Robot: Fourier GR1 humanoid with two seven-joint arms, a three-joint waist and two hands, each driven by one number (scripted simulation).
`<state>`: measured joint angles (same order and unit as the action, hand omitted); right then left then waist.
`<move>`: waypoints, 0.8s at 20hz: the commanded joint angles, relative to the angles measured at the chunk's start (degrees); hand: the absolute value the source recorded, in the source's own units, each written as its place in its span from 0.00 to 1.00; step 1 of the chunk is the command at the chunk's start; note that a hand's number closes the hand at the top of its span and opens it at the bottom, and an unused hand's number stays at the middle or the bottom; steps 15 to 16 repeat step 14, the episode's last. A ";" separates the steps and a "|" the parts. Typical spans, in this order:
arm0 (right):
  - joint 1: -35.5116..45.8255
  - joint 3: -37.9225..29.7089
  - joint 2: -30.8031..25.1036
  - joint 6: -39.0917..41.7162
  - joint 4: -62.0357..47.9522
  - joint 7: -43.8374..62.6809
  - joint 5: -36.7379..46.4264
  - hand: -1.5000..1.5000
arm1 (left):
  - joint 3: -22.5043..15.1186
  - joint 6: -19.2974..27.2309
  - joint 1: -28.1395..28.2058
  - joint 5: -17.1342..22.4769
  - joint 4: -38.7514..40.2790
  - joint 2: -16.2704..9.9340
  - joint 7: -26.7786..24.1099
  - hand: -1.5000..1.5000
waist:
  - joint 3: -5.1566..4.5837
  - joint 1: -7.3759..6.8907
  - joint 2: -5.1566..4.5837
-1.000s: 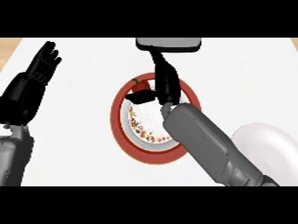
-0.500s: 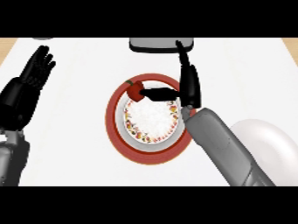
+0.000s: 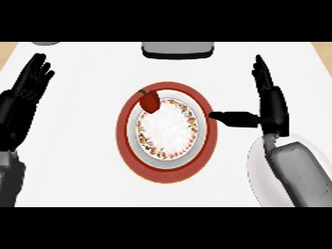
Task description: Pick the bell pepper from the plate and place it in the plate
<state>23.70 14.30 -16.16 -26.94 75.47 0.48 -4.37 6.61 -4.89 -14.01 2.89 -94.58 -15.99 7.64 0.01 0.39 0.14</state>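
bell pepper (image 3: 150, 101) on red plate (image 3: 129, 146); right hand (image 3: 271, 104) and left hand (image 3: 21, 99) wide, empty

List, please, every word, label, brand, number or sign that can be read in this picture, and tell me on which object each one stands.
None: no readable text, number or sign shows anywhere in the head view.
The coloured band around the inner plate is a speckled pattern, not lettering.
The red plate, the bell pepper, the grey object at the counter's far edge and both hands carry no markings.

Grey obj (image 3: 177, 49) at top edge cut off; white plate (image 3: 258, 168) partly behind R forearm.
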 commanded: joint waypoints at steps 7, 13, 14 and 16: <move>-14.00 -11.65 -11.56 15.60 8.45 -6.52 -7.15 0.00 | 0.01 -0.66 -0.05 -1.82 2.60 1.00 -2.69 0.50 | -0.01 0.07 -0.10; -18.86 -14.32 -10.39 17.19 10.38 -9.31 -2.28 0.00 | 2.66 -3.09 0.54 0.99 0.63 -0.01 0.47 0.50 | -0.01 -0.24 -0.08; -15.88 -15.96 -10.60 18.46 4.82 -11.69 -2.62 0.00 | -1.21 0.60 -2.13 -3.89 3.00 3.13 -1.51 0.50 | 0.00 -0.23 -0.17; -15.88 -15.96 -10.60 18.46 4.82 -11.69 -2.62 0.00 | -1.21 0.60 -2.13 -3.89 3.00 3.13 -1.51 0.50 | 0.00 -0.23 -0.17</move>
